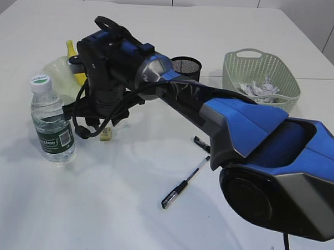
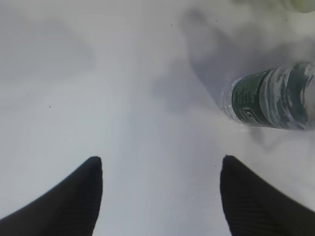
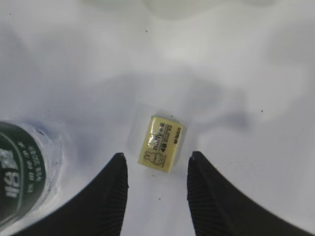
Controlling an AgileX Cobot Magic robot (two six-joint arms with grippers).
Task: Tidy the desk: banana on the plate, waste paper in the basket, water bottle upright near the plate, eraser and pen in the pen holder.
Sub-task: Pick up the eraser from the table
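A yellow eraser [image 3: 161, 143] lies flat on the white table, just ahead of my right gripper [image 3: 156, 157]. Its jaws are open and hold nothing. In the exterior view the right arm reaches across to the left and hangs over the eraser [image 1: 105, 134]. The water bottle [image 1: 52, 123] stands upright beside the pale green plate [image 1: 55, 73], and the banana [image 1: 74, 57] lies on the plate. A black pen [image 1: 185, 184] lies on the table. The black mesh pen holder [image 1: 187, 66] stands behind the arm. Waste paper [image 1: 261, 88] lies in the basket [image 1: 236, 72]. My left gripper [image 2: 160, 160] is open over bare table, left of the bottle [image 2: 270, 101].
A small black piece [image 1: 201, 142] lies near the pen. The bottle's base [image 3: 22, 182] stands close to the left of the right gripper's fingers. The right arm's blue body fills the lower right of the exterior view.
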